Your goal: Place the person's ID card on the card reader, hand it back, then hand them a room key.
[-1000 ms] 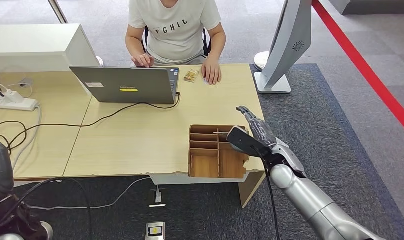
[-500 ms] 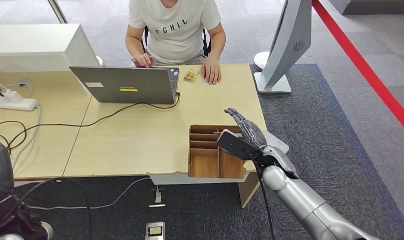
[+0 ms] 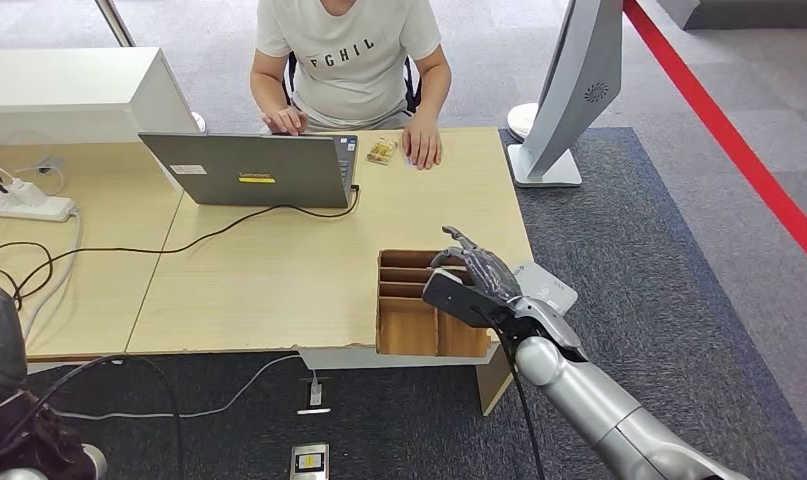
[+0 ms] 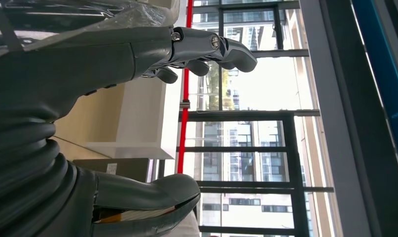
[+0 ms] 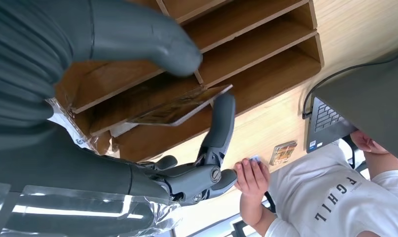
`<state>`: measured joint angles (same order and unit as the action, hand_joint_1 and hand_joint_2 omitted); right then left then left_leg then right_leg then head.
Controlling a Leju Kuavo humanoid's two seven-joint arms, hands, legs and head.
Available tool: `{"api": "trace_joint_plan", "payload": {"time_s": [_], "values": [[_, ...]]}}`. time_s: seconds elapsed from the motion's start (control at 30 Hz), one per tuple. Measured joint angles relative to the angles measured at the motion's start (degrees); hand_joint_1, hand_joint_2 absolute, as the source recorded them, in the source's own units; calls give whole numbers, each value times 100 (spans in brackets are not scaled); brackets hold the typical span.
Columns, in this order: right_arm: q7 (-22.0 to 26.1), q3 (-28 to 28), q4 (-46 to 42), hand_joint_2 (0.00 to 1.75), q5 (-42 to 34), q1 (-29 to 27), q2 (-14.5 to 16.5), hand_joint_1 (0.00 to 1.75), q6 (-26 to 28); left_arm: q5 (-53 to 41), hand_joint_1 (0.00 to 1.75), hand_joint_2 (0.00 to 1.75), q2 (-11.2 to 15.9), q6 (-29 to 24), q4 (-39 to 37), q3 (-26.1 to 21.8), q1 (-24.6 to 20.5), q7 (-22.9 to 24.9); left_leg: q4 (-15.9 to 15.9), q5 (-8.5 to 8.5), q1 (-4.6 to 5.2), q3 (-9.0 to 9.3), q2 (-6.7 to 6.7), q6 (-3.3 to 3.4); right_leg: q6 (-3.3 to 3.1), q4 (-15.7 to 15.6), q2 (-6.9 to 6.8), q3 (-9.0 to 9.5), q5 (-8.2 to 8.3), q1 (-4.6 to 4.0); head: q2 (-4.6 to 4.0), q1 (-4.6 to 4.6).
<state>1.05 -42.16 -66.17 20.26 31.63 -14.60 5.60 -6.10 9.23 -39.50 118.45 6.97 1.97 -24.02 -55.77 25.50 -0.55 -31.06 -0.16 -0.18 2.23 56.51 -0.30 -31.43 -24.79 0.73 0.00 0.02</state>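
The right hand (image 3: 476, 275) reaches into the wooden box (image 3: 409, 325) on the worktop (image 3: 279, 270). Its fingers (image 5: 221, 123) touch a room key (image 5: 179, 108) lying in a slot, but I cannot tell if they grip it yet. The left hand (image 4: 88, 74) holds nothing, fingers loosely curled.

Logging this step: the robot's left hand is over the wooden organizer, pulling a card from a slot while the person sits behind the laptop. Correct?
Not quite: it is the right hand, not the left. The head view shows it over the wooden organizer, and the right wrist view shows it reaching around a card at a slot. The person does sit behind the laptop.
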Motion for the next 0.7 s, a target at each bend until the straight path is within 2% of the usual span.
{"api": "trace_joint_plan", "payload": {"time_s": [0.37,0.53,0.63,0.67,0.7], "values": [[-68,-22,37,175,1,2,-34,175,26,17,0,175,-14,0,8,-76,13,-20,0,0,0,0,0,0,0,0,0,0,0,0,0,0],[-70,-25,96,175,16,11,-37,158,44,4,0,175,-16,0,8,-95,28,-20,0,0,0,0,0,0,0,0,0,0,0,0,0,0],[-70,-25,136,175,17,38,-37,158,57,-7,0,175,-17,0,8,-101,36,-20,0,0,0,0,0,0,0,0,0,0,0,0,0,0],[-70,-25,152,175,18,50,-37,147,62,-9,0,175,-18,0,8,-102,39,-21,0,0,0,0,0,0,0,0,0,0,0,0,0,0],[-69,-25,168,175,17,61,-37,109,67,-9,0,175,-18,0,8,-103,41,-24,0,0,0,0,0,0,0,0,0,0,0,0,0,0]]}}
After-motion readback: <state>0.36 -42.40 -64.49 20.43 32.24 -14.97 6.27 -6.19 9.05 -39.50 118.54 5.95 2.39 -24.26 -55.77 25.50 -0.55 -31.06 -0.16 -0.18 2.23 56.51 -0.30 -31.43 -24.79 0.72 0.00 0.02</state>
